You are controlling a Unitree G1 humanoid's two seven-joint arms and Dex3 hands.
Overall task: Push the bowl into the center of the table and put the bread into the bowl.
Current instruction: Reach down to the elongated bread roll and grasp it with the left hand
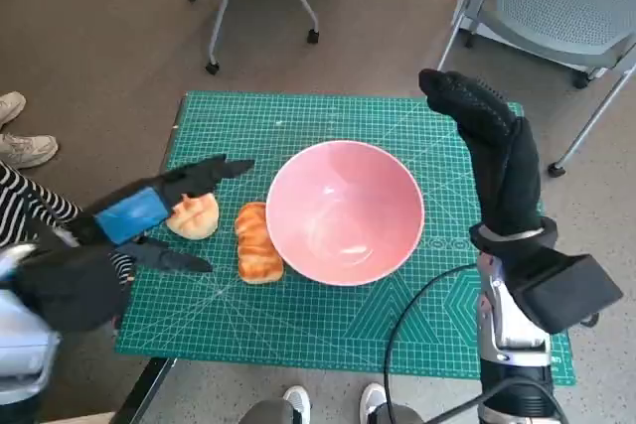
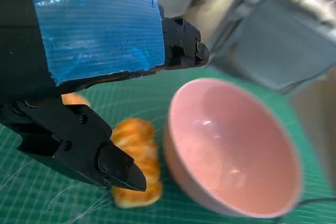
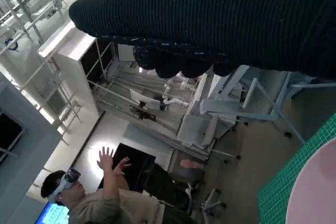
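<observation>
**Bowl mid-table, bread beside it**

Pink bowl (image 1: 345, 212), glossy, smooth and round, sits empty near the table's (image 1: 298, 325) centre. Golden ridged bread (image 1: 257, 242) lies just beside its left rim; a rounder pale bun (image 1: 193, 215) further left. Left hand (image 1: 149, 213) hovers over the bun, fingers spread, holding nothing. Right hand (image 1: 487, 136) raised by the right edge, fingers extended, empty.
</observation>
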